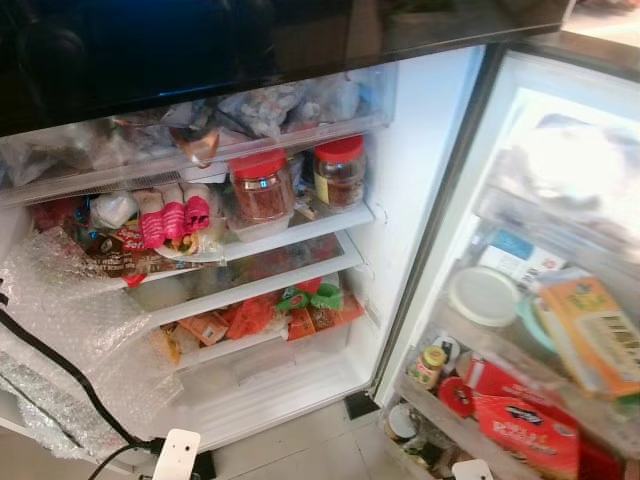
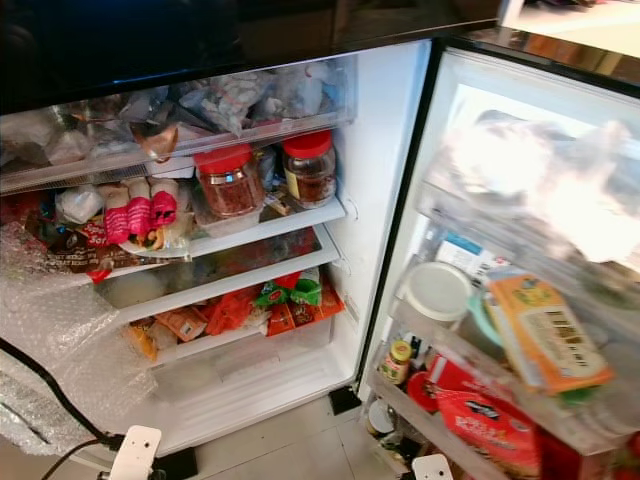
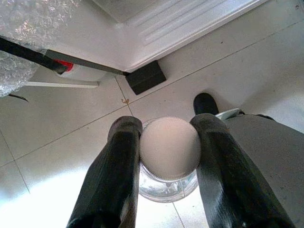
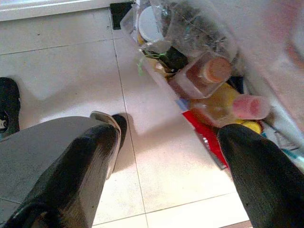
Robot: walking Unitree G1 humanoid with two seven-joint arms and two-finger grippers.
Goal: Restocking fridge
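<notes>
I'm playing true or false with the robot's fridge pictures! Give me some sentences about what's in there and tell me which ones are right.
1. The fridge door is open. True.
2. The two jars on the shelf have blue lids. False: both lids are red.
3. The left gripper holds a clear jar with a white lid. True.
4. The right gripper is squeezing a bottle. False: its fingers are spread apart with nothing between them.
5. Bubble wrap hangs at the left side of the fridge. True.
</notes>
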